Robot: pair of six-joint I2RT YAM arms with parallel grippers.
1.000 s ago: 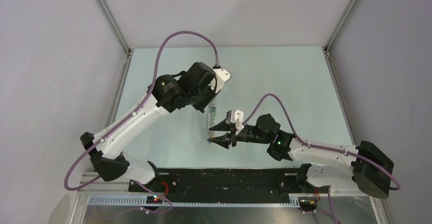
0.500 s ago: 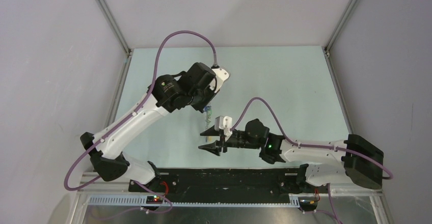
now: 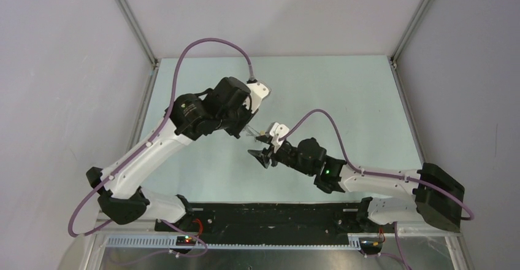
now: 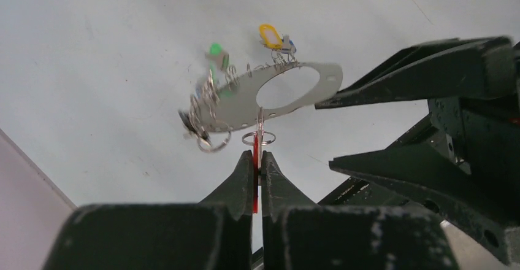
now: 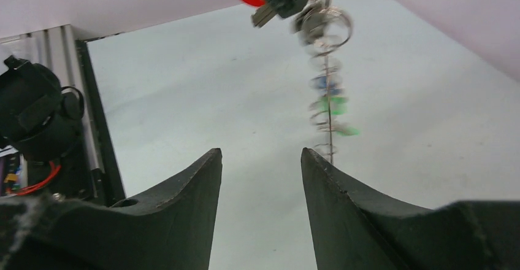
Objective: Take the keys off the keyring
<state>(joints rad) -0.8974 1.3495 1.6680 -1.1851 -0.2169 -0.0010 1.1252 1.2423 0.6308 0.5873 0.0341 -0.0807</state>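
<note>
In the left wrist view my left gripper (image 4: 258, 154) is shut on the red key (image 4: 255, 178), a thin red head pinched between the jaws. From it the grey keyring (image 4: 239, 104) hangs above the table. Green (image 4: 214, 50) and yellow (image 4: 270, 35) keys and small split rings are strung round it. My right gripper (image 5: 260, 153) is open with nothing between its fingers. In the right wrist view it sits just below and left of the keyring (image 5: 329, 98), which shows edge-on there. In the top view the right gripper (image 3: 257, 147) is close beside the left gripper (image 3: 250, 130).
The pale green table (image 3: 343, 98) lies under both arms, with grey walls and metal frame posts around it. A black rail (image 3: 276, 218) with the arm bases runs along the near edge. Purple cables loop above both arms.
My right gripper has swung up and toward the left gripper and opened slightly wider. The left arm has shifted a little left, the keyring still hanging from it.
</note>
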